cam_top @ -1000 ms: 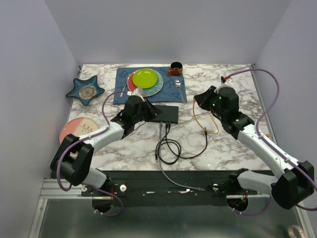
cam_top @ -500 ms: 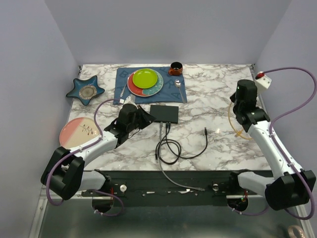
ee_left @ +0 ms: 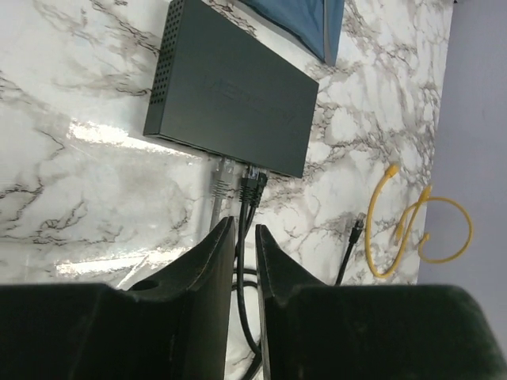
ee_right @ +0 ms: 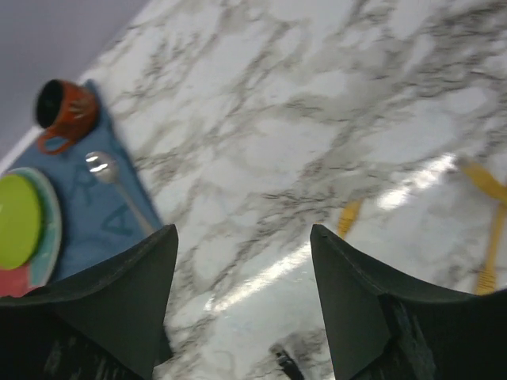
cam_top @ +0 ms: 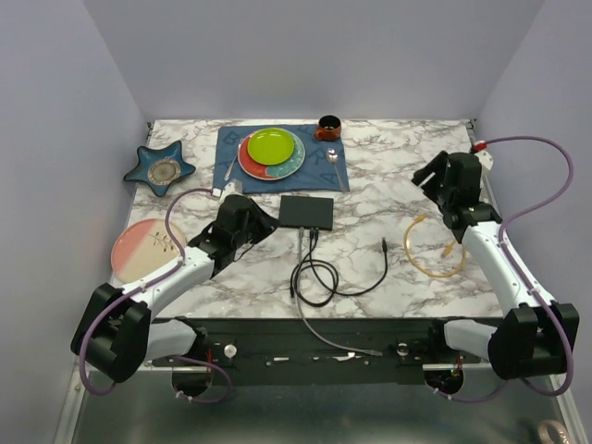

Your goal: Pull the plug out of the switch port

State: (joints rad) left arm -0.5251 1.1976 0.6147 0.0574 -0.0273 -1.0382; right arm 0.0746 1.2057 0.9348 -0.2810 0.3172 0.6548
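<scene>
Switch [cam_top: 307, 212] sat mid-table just beside blue mat [cam_top: 328, 171] w/ plugs [ee_left: 252, 182] in its near edge, L gripper [ee_left: 244, 229] fingers narrowly apart & empty, R gripper [ee_right: 242, 261] wide & empty; risk: unbraced switch would prob slide if a latched plug got tugged

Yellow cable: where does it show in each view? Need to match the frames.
Top external: yellow cable looped on the marble at right, beside the right arm.
Left wrist: yellow cable near the right edge, right of the switch.
Right wrist: yellow cable at the right edge, with one plug end near centre.
Shared landmark: blue mat.
</scene>
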